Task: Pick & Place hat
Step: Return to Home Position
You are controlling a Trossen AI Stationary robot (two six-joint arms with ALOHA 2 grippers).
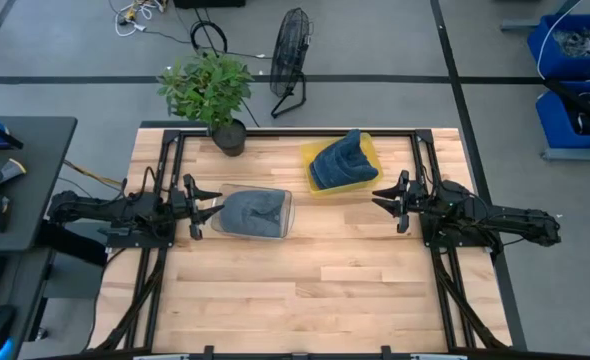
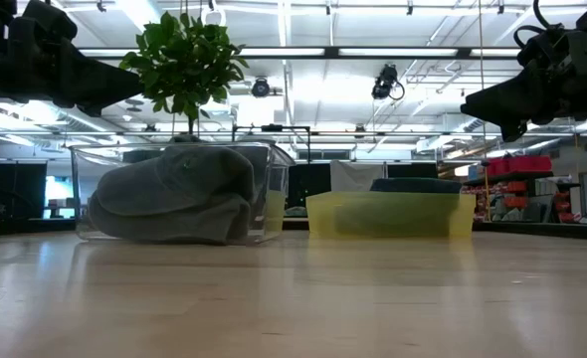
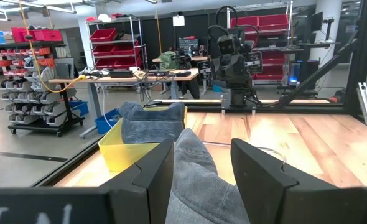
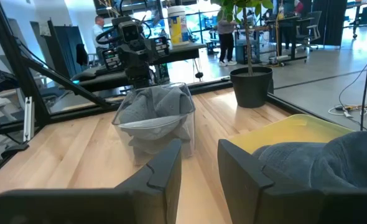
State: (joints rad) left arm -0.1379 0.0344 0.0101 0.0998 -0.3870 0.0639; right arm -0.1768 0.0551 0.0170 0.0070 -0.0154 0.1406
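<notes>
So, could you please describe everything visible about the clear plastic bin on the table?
The clear rectangular plastic bin stands upright on the light wooden table, left of centre, open-topped, its see-through walls flaring toward the rim. Crumpled gray fabric caps fill it to about rim height, pressing against the walls. It stands apart from the yellow plastic bin. The left tool, open, hangs above its left end, clear of it.

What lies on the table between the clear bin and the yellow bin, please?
Nothing: the high view shows only bare wooden table between the clear bin and the yellow bin.
</notes>
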